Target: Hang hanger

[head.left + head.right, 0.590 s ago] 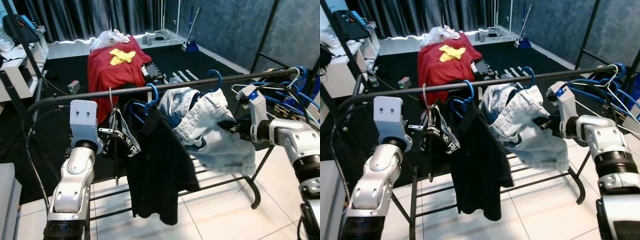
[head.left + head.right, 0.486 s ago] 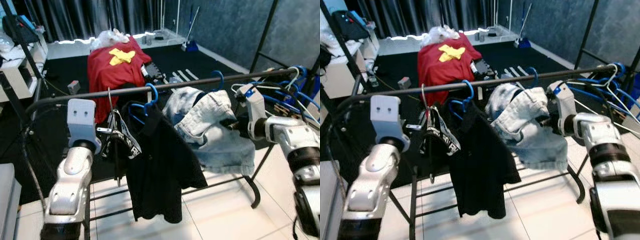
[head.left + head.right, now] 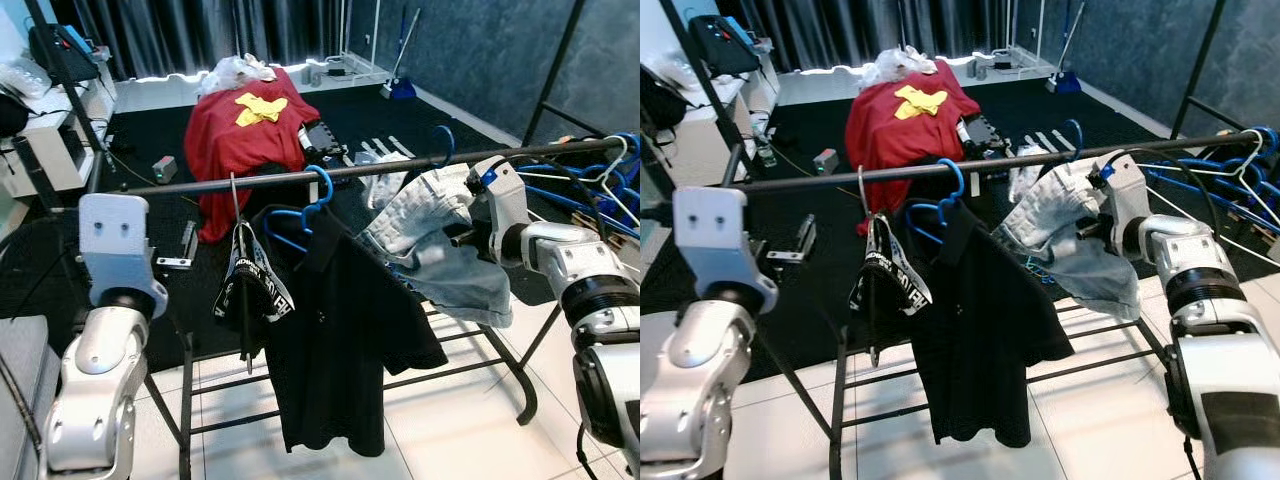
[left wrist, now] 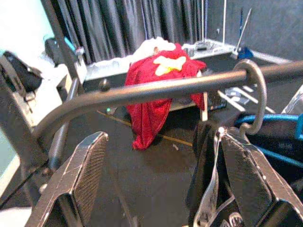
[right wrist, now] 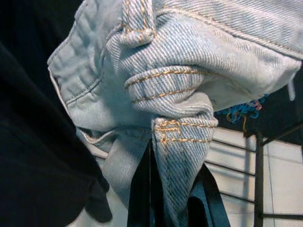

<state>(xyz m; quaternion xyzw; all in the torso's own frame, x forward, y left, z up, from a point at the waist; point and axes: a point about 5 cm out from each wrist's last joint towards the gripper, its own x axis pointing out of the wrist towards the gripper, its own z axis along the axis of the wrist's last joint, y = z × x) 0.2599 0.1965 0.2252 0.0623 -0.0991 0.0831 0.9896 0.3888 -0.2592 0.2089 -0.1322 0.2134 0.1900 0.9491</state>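
A dark rail [image 3: 400, 166] crosses in front of me. A blue hanger [image 3: 443, 142] is hooked over it and carries light blue jeans [image 3: 440, 255]. My right gripper [image 3: 462, 238] is shut on a fold of those jeans, just below the rail; in the right wrist view the denim [image 5: 180, 118] is pinched between the fingers [image 5: 141, 196]. My left gripper [image 4: 163, 142] is open at the rail's left end, just left of a metal hook [image 4: 255, 94] holding a black strap garment [image 3: 250, 290]. Another blue hanger [image 3: 318, 190] carries a black shirt [image 3: 340, 340].
A bunch of bare blue hangers [image 3: 600, 190] hangs at the rail's right end. The rack's lower bars [image 3: 460, 365] run over white tiles. Behind it, a red shirt [image 3: 245, 140] drapes over something on the dark floor. A shelf unit [image 3: 50, 140] stands at the far left.
The camera has shifted. My left gripper has drawn back to the left, away from the strap garment's hook. The right gripper has stayed shut on the jeans, which sit bunched closer under the rail.
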